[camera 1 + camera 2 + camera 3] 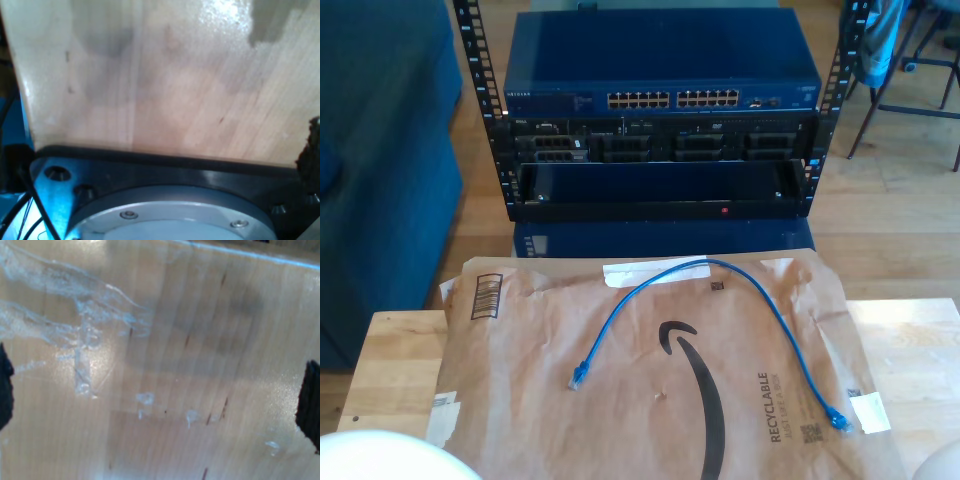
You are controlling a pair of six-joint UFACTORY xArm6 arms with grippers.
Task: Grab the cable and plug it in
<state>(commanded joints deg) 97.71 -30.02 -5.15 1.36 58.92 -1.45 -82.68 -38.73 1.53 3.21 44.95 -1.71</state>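
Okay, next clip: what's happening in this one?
Nothing is being handled. The blue cable lies loose in an arc on a brown paper mailer spread over the wooden table, a plug at each end, both unplugged. Beyond the table stands a rack with a network switch, its row of ports facing the table. Both wrist views look down on bare wood.

Both wrist views blurred, glare patches on wood (220, 20); exterior view sharper, evenly lit, bluish cast.
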